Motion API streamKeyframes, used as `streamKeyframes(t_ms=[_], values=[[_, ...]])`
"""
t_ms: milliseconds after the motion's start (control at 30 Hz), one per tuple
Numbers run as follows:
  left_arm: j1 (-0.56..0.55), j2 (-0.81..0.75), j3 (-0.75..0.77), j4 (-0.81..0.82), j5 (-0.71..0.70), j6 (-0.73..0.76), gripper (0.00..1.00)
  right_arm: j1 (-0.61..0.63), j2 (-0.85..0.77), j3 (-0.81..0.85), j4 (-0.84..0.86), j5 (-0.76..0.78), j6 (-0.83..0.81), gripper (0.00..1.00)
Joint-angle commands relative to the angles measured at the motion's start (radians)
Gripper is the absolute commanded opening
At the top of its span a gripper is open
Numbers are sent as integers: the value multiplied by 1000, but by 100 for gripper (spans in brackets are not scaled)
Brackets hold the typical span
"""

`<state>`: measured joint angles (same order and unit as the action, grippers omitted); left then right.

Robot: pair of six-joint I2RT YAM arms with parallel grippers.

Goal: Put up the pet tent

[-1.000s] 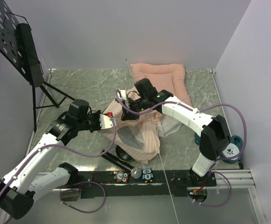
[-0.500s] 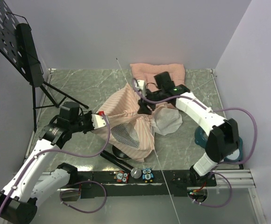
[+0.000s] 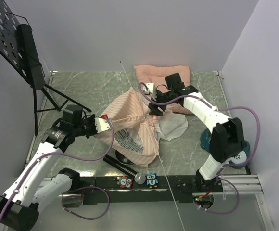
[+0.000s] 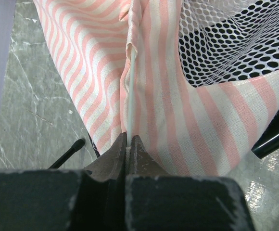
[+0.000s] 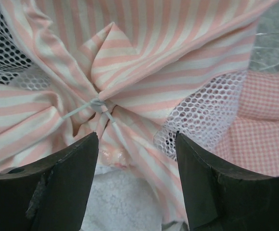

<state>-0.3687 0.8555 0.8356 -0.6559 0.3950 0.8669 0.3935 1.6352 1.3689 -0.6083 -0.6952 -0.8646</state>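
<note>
Because the pet tent [image 3: 132,127] is soft and floppy, it needs something to hold it down while it gets its shape. It sits in the middle of the table [image 3: 82,89], half puffed up and leaning, with its net window [image 3: 130,139] facing the near side.

The left gripper [image 3: 102,126] is squeezed tight on a thin white rod at the tent's left edge. In the left wrist view its jaws are pressed together on the bare rod, which comes out of the striped cloth. That hold likely pins this side, so the tent does not slide away when the other arm pulls.

The right gripper [image 3: 155,108] hangs over the top of the tent with its jaws wide apart and nothing between them. Below it, the stripes all bunch into a little knot [image 5: 98,103] tied with white thread (the very peak of the tent, it seems). The gripper looks set to come down and pinch that spot, since lifting the peak would help the tent stand tall.

A long white pole [image 3: 130,85] cuts across the tent from the far side to the near edge. It is probably what should bend to make the roof, and right now it looks straight.

A pink cushion [image 3: 163,77] lies at the far side, just behind the right gripper. A white fluffy cloth [image 3: 175,126] rests beside the tent on the right.
</note>
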Motion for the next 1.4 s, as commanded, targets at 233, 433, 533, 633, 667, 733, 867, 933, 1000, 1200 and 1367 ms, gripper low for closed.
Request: streamKeyframes(t_ms=[233,433,533,633,667,733,867,933,1000,1200,1367], values=[[4,-1,37,42,2,-12,1,-14,146,-19,48,83,-255,58],[19,-19,10,44,-1,-8,1,-126,175,3,50,118,-304,27],[34,-21,-7,47,4,-3,1,-182,167,1,50,135,-327,22],[54,-23,-16,56,13,-5,1,-232,164,15,44,149,-339,20],[62,-23,-18,61,16,-6,1,-248,161,15,51,155,-343,19],[76,-19,-20,64,19,1,1,-271,153,19,68,164,-341,18],[122,-13,-21,75,36,7,1,-306,135,51,90,180,-311,13],[146,-12,-21,82,48,4,1,-327,121,79,93,177,-288,5],[166,-12,-23,101,61,-12,1,-360,101,117,84,160,-263,0],[186,4,-3,177,140,-86,1,-389,-23,194,58,77,-220,0],[186,45,77,266,211,-196,62,-389,-144,187,25,31,-249,0]])
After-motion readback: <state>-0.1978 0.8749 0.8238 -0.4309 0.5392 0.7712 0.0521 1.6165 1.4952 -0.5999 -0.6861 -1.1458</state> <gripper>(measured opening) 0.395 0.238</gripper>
